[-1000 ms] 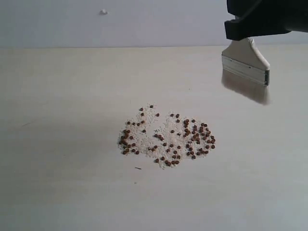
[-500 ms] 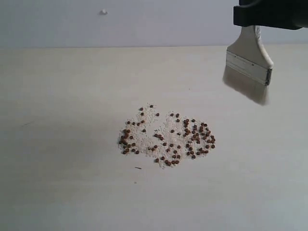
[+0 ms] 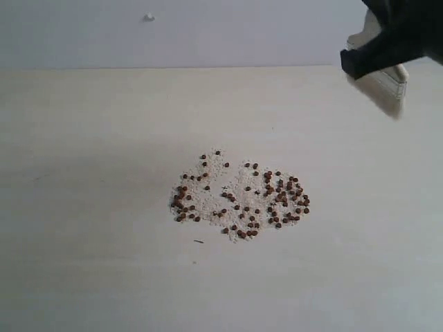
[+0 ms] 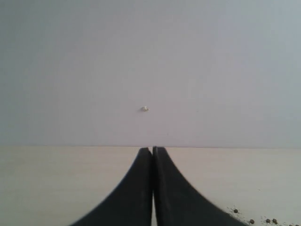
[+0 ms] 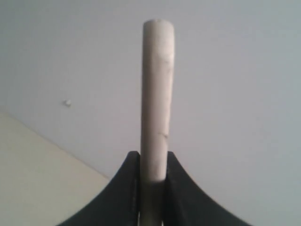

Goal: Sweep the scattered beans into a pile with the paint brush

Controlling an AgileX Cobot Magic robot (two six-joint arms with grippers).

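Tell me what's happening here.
The right gripper is shut on the paint brush, gripping its handle, and holds it in the air at the right of the exterior view, well clear of the beans. The beans lie in a loose patch with whitish grains in the middle of the table, not yet gathered tight. The left gripper is shut and empty.

Up and off toward 2 o'clock with the right gripper [image 3: 379, 55], still jammed into the top right corner of the exterior view. Swung round as well, tipping its dark body down toward 7 o'clock instead of lying level. Carrying the paint brush [image 3: 390, 86] along, higher and farther from the beans [image 3: 239, 200]. Now hiding most of that brush, partly covering the broad head seen a second ago, with pale parts still showing on both sides.
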